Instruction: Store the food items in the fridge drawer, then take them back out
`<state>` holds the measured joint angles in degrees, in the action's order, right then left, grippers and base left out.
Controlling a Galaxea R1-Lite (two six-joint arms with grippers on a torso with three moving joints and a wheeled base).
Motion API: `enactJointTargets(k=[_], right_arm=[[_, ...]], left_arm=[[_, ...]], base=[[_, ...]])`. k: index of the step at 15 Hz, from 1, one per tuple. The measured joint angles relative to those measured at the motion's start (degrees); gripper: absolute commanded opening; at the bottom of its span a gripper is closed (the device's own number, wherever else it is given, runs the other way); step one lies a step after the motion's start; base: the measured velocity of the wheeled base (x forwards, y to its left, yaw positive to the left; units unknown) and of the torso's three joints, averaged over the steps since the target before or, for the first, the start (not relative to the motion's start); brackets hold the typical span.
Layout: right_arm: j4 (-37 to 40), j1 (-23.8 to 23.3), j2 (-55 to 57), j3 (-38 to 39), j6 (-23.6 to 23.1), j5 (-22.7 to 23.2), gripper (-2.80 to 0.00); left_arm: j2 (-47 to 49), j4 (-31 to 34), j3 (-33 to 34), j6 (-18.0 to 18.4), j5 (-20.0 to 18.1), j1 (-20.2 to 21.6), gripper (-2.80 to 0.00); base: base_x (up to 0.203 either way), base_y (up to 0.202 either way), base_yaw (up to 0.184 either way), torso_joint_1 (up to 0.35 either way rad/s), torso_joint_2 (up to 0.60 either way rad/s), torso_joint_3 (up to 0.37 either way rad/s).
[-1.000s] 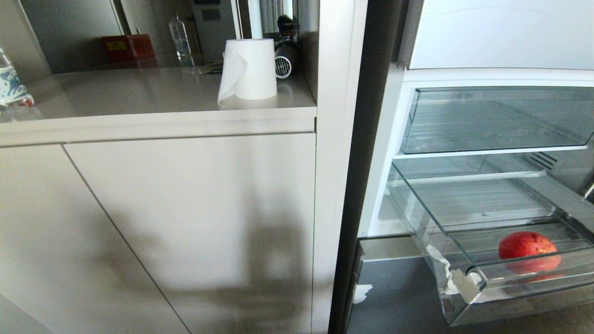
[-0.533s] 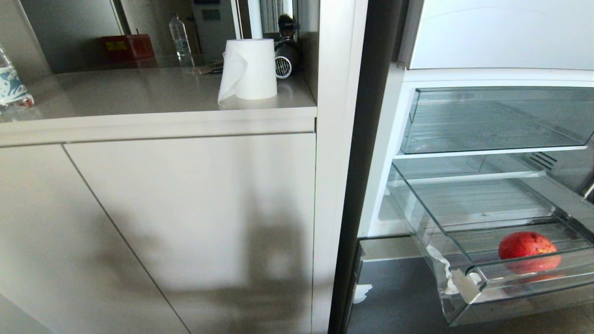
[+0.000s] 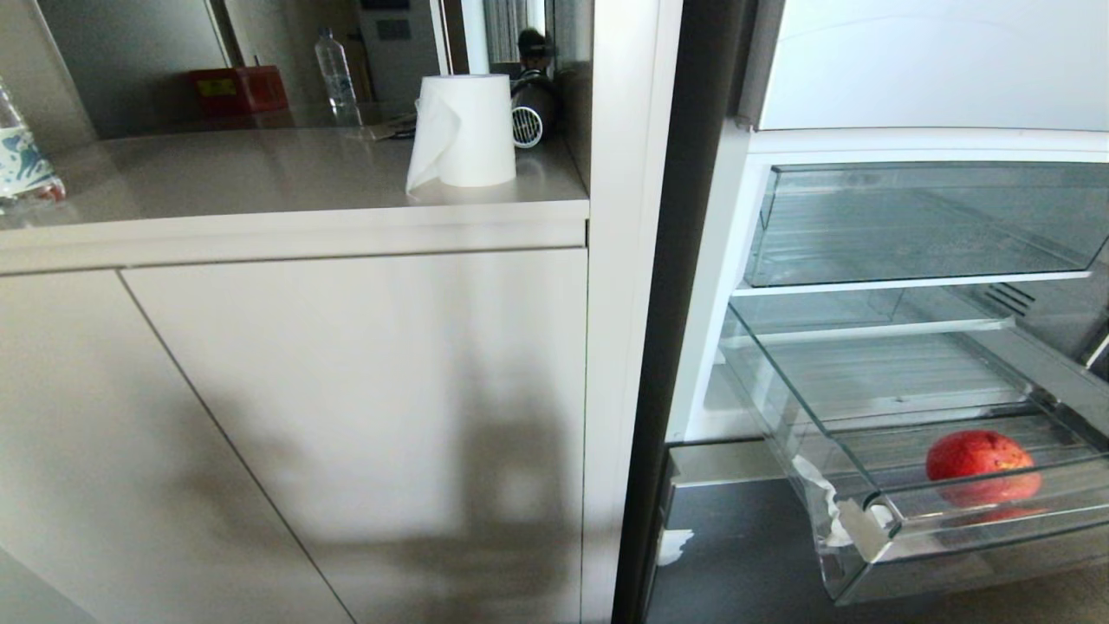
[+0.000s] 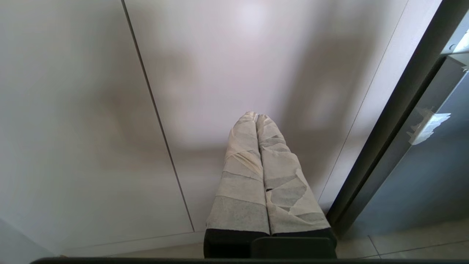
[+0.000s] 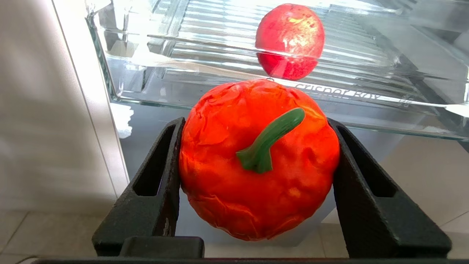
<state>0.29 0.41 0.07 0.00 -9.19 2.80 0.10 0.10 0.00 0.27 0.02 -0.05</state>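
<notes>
**Open fridge drawer holds one red fruit; right gripper carries a second**

At the far left of the head view, a patterned bottle (image 3: pixel 24 160) stands at the edge of the grey countertop (image 3: pixel 260 186). Farther along the counter, a white paper towel roll (image 3: pixel 463 130) sits upright near the right end, with a dark round-fronted appliance (image 3: pixel 530 108) just behind it. Plain cabinet doors (image 3: pixel 346 416) fill the space below.

The left gripper (image 4: pixel 256 117) points at those cabinet doors in its wrist view, its two tape-wrapped fingers (image 4: pixel 243 172) pressed together with nothing between them.

To the right of the cabinet stands the open fridge. An upper clear shelf bin (image 3: pixel 918 225) sits pushed in, and beneath it the fridge drawer (image 3: pixel 875 537) is pulled out, with white tape scraps (image 3: pixel 832 511) on its front left corner. A red round fruit (image 3: pixel 979 464) lies on the ribbed drawer floor, close behind the front lip.

The right gripper (image 5: pixel 258 176) does not show in the head view. In its wrist view, its black fingers (image 5: pixel 154 183) pinch a wrinkled orange-red fruit with a green stem (image 5: pixel 256 172), possibly a tomato or pepper model. It is held just outside and below the drawer's front lip.
</notes>
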Motion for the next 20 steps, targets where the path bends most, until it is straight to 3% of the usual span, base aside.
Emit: enactJointTargets(k=[20], right_arm=[[-0.1, 0.0, 0.0, 0.0, 3.5, -0.2, -2.8]], left_arm=[[0.0, 0.0, 0.0, 0.0, 0.0, 0.0, -2.8]], base=[[-0.001, 0.006, -0.171, 0.003, 0.0, 0.002]])
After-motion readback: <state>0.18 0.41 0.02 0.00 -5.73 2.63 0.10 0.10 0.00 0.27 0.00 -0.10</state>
